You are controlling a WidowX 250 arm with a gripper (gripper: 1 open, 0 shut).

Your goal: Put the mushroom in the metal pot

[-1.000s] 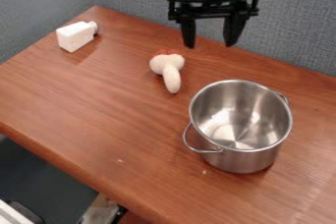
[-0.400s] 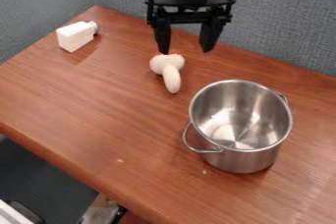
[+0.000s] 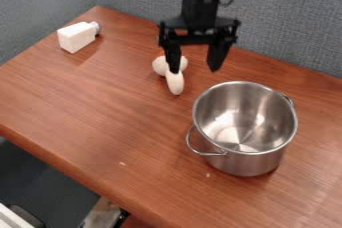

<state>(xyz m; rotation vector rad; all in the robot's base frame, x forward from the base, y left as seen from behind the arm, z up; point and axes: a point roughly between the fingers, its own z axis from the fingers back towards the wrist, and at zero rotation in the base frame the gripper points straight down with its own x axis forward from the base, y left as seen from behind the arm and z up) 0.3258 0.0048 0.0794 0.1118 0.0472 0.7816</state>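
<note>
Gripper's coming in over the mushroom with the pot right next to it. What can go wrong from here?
1. The mushroom lies on its side, and only one finger of the open gripper is over it. The jaws may close off-centre and squeeze it out or roll it away.
2. The metal pot stands close by; a low carry might clip its rim.
3. Released too high, the mushroom could bounce off the rim onto the table.
</note>
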